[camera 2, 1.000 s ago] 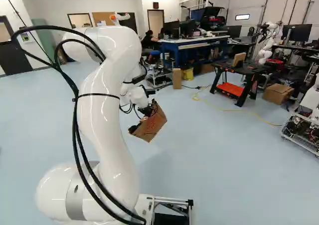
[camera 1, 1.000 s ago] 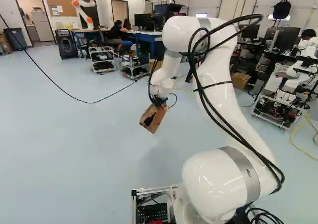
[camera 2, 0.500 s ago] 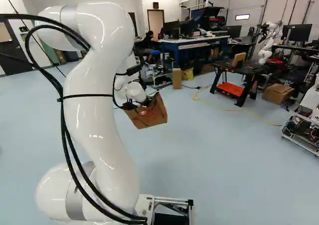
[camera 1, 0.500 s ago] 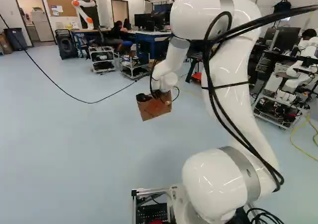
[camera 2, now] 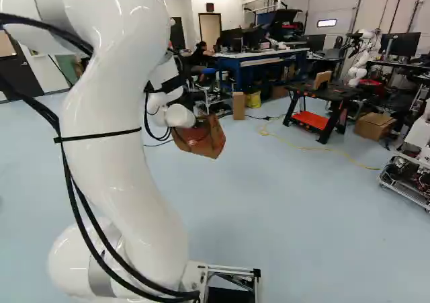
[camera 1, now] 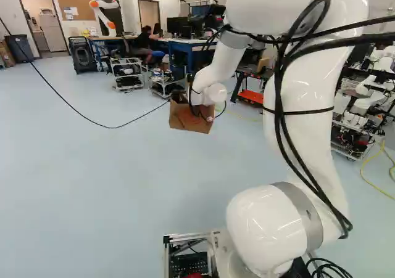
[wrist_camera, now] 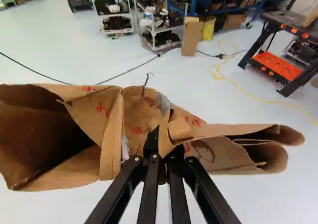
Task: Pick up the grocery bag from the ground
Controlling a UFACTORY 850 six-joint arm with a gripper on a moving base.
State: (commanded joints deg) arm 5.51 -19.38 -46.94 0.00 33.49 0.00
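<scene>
In the left base view the gripper [camera 1: 199, 110] is mostly hidden behind the wrist and the brown paper grocery bag [camera 1: 185, 119], which hangs above the floor. The right base view shows the bag [camera 2: 205, 140] off the ground, beside the white wrist. Seen from the wrist, the gripper [wrist_camera: 161, 159] is shut on the bag [wrist_camera: 141, 119], its fingers pinching crumpled paper near the bag's middle. The bag's mouth gapes to one side of the fingers, and folded paper sticks out to the other.
A black workbench with an orange shelf [camera 2: 311, 119] stands ahead, near a yellow cable [camera 2: 302, 146] on the floor. White carts [camera 1: 128, 74] and a blue table [camera 2: 262, 58] are farther back. Another robot [camera 1: 378, 84] stands at the right of the left base view.
The arm has risen, carrying the bag up with it. The bag has turned from steeply tilted to more nearly level. The base has not moved.
</scene>
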